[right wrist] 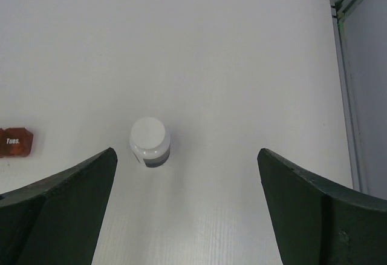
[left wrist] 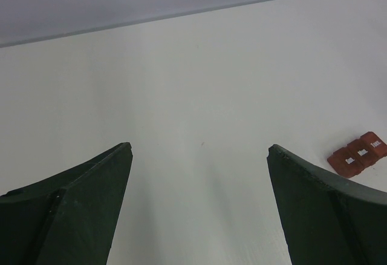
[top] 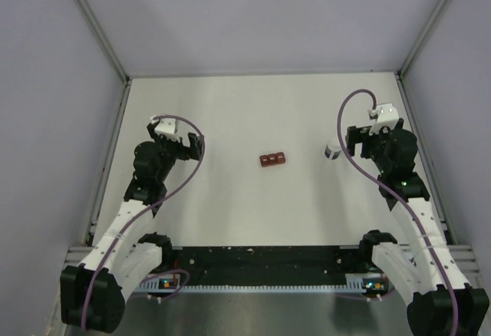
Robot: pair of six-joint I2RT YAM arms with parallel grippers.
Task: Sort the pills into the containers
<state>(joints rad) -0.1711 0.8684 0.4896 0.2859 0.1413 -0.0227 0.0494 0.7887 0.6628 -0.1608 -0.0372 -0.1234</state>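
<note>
Now, both arms hover over the white surface, nothing held. The left fingers are spread wide open, with only bare surface between them. The right fingers are also wide open and empty. The containers, 1 dark red-brown strip of 3 joined compartments with white labels on top, lie flat near the middle of the surface, between the 2 arms and well apart from both. A small bottle with a white cap stands upright to the right of the strip, near the right fingers but not touching them.
</note>
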